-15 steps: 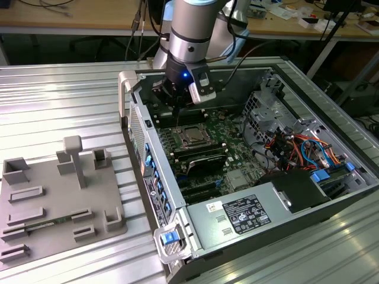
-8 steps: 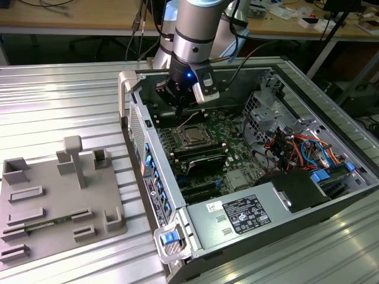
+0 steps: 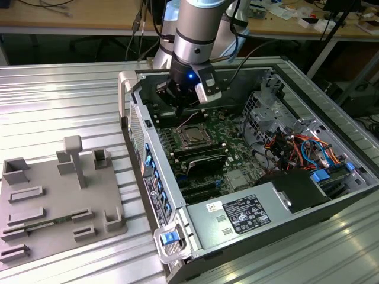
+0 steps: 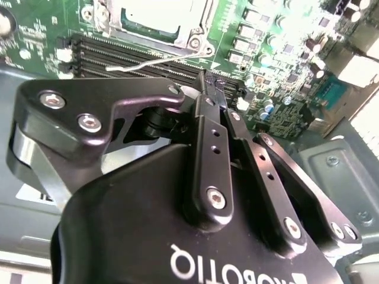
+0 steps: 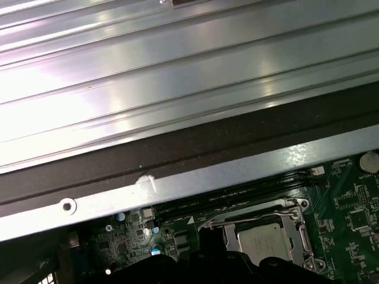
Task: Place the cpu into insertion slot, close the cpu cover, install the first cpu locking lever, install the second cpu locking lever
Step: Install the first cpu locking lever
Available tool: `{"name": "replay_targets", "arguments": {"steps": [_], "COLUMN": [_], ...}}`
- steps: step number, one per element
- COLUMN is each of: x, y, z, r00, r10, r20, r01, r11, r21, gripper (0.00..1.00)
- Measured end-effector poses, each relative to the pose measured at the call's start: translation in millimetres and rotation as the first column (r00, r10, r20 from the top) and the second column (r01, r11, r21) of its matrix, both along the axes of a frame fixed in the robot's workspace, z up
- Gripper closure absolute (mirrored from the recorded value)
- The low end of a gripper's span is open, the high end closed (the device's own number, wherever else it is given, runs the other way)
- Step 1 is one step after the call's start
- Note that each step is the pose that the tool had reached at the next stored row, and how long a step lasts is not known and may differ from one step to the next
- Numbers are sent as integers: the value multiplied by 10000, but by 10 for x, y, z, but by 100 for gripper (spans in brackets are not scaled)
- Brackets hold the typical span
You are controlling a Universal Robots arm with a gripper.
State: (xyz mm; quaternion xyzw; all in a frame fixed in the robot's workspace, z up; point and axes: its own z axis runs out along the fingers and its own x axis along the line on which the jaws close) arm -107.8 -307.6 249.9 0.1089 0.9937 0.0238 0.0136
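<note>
Gripper (image 4: 207,83) over open motherboard (image 4: 278,65), fingers clenched tip to tip.
The cpu (image 5: 267,244) sits in the insertion slot (image 3: 192,136) just beyond the fingertips, with the cpu cover (image 4: 157,36) lying flat around it. A thin silver locking lever (image 4: 157,59) juts out across the memory slots (image 4: 118,52), between fingertips and socket.

- Even overhead light bathes the ribbed metal bench (image 3: 65,89) in the exterior view, pale glare streaking its ridges.
- The cpu (image 4: 160,15) burns out to white in the second wrist view.
- Hot glare sweeps the bench in the first wrist view; the computer case (image 5: 177,145) wall sits in shadow.
</note>
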Motion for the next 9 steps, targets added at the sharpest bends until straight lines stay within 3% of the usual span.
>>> {"name": "replay_targets", "arguments": {"steps": [3, 9], "x": [16, 137], "y": [0, 5], "z": [-7, -33], "r00": [9995, 9992], "r10": [317, 406], "r20": [1, 0], "r01": [-317, -406], "r11": [9995, 9992], "r21": [1, -25], "gripper": [89, 89]}}
